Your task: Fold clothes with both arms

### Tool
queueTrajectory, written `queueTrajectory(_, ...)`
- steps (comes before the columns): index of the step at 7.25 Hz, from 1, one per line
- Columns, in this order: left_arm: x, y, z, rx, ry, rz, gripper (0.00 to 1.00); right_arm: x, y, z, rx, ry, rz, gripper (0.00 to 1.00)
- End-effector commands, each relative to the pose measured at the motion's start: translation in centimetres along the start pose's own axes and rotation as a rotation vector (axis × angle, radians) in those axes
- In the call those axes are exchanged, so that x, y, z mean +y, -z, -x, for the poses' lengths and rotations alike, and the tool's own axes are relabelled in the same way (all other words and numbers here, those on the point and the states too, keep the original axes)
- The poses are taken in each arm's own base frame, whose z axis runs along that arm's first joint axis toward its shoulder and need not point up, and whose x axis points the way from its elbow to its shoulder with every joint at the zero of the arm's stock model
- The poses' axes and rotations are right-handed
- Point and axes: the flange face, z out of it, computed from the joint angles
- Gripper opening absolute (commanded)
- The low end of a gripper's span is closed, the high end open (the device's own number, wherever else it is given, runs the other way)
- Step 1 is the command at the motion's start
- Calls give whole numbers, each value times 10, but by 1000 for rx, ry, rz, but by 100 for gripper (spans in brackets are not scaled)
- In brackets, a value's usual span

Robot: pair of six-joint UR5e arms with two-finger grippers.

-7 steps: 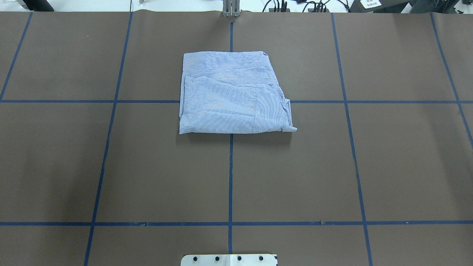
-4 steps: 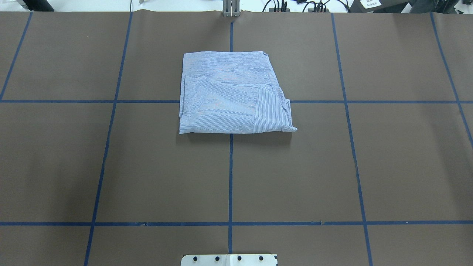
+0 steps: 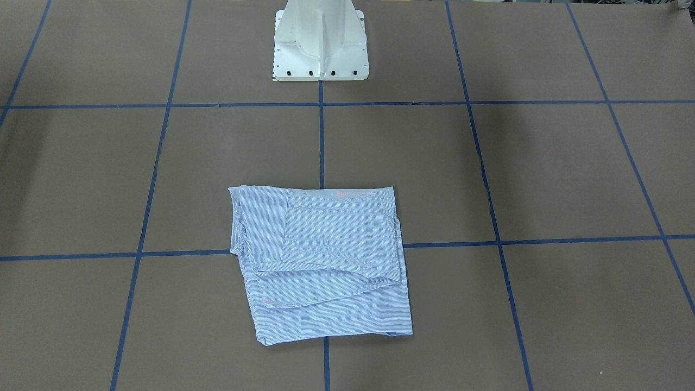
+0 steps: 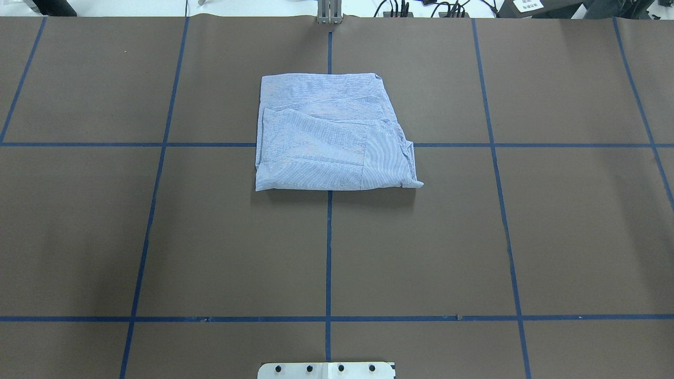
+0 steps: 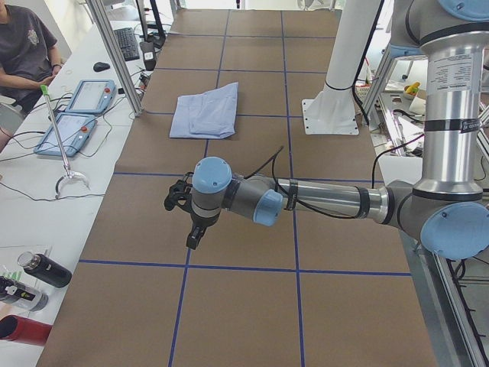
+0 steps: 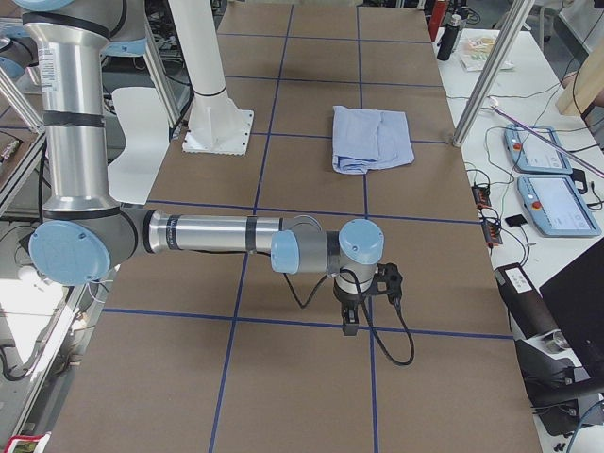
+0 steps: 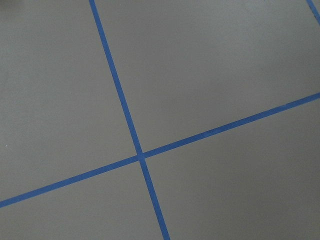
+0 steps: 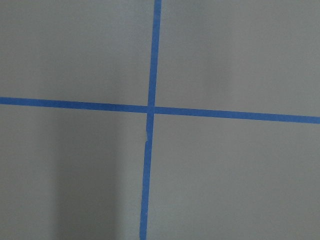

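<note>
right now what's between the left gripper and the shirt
Only bare table with blue tape lines between left gripper and shirt, per the exterior left view.

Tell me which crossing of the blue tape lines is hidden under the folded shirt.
The centre-line crossing farther from the robot's base: the shirt covers it. The nearer centre crossing and the side crossings are uncovered.

shirt (image 4: 326,137): soft striped cloth | table (image 4: 579,237): matt brown paper | left arm (image 5: 328,200): smooth silvery metal

The shirt's lying mid-bench toward the far edge, straight ahead of the pedestal base (image 3: 320,41); left gripper (image 5: 192,233) over the left end, right gripper (image 6: 349,321) over the right end.
</note>
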Motion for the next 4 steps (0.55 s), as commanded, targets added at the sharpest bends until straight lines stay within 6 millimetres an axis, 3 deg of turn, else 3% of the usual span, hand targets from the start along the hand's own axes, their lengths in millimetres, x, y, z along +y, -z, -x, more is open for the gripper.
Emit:
queueTrajectory(1,-7,3,-3,2,-13,-9,100,1,-1,1,-27,-5,4,100)
queueTrajectory(4,-3,8,-8,1,-18,-17,100,0,-3,2,-52,-4,6,100)
